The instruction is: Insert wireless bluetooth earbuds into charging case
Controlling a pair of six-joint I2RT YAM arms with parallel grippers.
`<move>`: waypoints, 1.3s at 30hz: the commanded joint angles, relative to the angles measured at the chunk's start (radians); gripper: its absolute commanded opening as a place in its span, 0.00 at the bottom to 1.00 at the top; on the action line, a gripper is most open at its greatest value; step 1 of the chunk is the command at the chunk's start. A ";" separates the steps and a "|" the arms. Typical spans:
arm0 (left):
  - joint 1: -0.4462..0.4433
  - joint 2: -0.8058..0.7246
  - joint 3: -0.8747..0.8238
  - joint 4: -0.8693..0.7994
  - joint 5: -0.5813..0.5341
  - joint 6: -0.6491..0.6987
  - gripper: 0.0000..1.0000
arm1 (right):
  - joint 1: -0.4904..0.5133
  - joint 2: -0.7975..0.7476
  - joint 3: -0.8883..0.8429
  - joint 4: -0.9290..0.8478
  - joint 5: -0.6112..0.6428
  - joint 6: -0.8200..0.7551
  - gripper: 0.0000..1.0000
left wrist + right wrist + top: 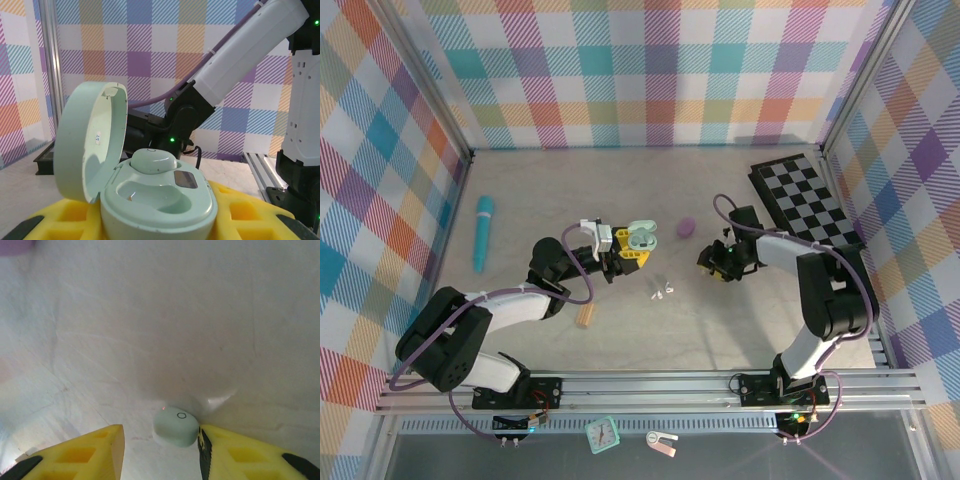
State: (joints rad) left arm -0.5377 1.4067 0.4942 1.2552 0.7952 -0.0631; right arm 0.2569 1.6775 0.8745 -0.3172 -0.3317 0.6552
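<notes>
A pale green charging case (160,200) sits between my left gripper's (160,222) yellow fingers, which are shut on its body. Its lid (90,140) stands open. One pale green earbud (152,161) is seated in the far slot; the near slot is empty. In the top view this case (640,238) is held above mid-table by the left gripper (625,250). My right gripper (161,452) is open, low over the table, with a loose pale green earbud (176,426) between its fingers. It touches the right finger (235,452) and stands apart from the left one. The right gripper (713,263) is right of centre.
A purple case (685,228) lies behind the grippers. A white earbud pair (663,290) lies between the arms and a tan ribbed block (585,316) near the left arm. A teal cylinder (482,232) lies far left. A checkerboard (805,200) lies back right.
</notes>
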 commanded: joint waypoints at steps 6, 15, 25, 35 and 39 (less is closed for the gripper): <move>0.010 -0.054 -0.016 -0.026 0.009 0.052 0.31 | 0.007 0.066 0.106 -0.007 0.041 -0.027 0.43; 0.049 -0.021 -0.038 0.068 -0.003 -0.003 0.31 | 0.075 0.073 0.232 -0.222 0.277 -0.206 0.44; 0.166 -0.038 -0.075 0.090 -0.040 -0.019 0.31 | 0.285 0.120 0.318 -0.435 0.713 -0.251 0.45; 0.217 -0.075 -0.109 0.090 -0.143 -0.012 0.31 | 0.414 0.271 0.441 -0.566 0.919 -0.238 0.43; 0.217 -0.078 -0.112 0.089 -0.139 -0.016 0.31 | 0.427 0.300 0.461 -0.576 0.940 -0.243 0.41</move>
State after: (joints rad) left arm -0.3290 1.3506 0.3946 1.2865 0.6624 -0.0788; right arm 0.6777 1.9636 1.3071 -0.8391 0.5476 0.4244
